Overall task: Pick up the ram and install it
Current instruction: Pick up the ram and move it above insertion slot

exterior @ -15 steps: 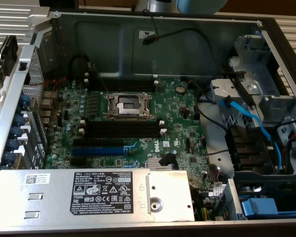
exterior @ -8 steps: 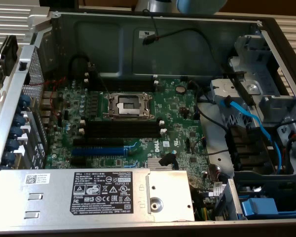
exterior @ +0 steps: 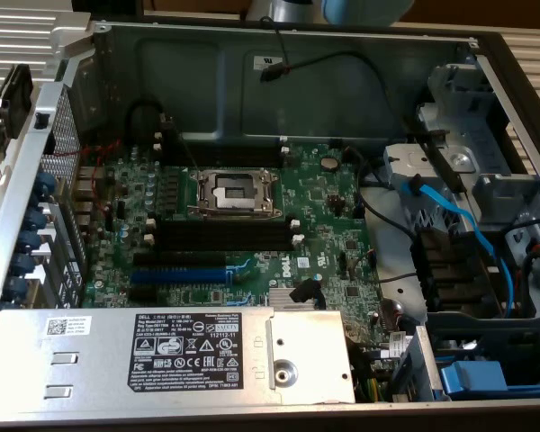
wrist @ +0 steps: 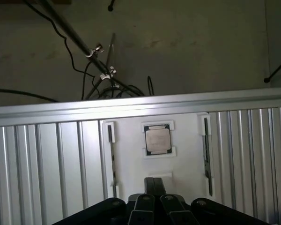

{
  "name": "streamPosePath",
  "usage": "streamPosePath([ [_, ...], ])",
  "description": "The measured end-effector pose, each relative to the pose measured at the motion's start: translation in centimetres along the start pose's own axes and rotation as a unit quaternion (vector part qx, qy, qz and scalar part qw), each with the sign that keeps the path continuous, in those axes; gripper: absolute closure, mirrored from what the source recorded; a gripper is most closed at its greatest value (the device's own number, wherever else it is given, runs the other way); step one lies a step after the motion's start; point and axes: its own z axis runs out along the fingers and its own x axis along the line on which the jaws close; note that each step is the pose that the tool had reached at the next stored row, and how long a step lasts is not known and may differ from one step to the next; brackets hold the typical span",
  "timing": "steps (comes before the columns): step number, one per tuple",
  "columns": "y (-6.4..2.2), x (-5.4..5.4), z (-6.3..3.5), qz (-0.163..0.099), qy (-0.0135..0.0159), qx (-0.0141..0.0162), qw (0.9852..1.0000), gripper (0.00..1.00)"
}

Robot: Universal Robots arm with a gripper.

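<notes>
- Case (exterior: 279,54): lies open, its inside facing up.
- Table (wrist: 37,164): ribbed metal, seen in the wrist view, with cables on the floor beyond its far edge.
- Power supply (exterior: 90,360): grey box with a black label, along the near wall of the case.
- Motherboard (exterior: 333,243): green, flat on the case floor.
- Holder (wrist: 131,159): white plate on the table, just ahead of the gripper.
- Memory slots (exterior: 220,232): long, black, side by side just below the socket (exterior: 234,191).
- Ram (wrist: 207,154): as far as I can tell, the thin dark stick standing on edge in one side slot of the holder. A like stick (wrist: 112,154) stands in the opposite slot. Both are apart from the gripper.
- Gripper (wrist: 154,180): clenched, fingers pressed together, grasping nothing, poised over the holder's near edge.
- Chip (wrist: 158,139): square, metal-topped, seated in the holder between the two sticks.
</notes>
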Motion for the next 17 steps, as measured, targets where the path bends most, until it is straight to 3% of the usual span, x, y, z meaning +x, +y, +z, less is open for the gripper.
streamPosePath([
  [11,-0.06,0.5,1.99,0.0,0.0,0.0002,1.0,0.9],
  [17,-0.32,2.7,3.06,0.0,-0.0001,0.0003,1.0,0.9],
])
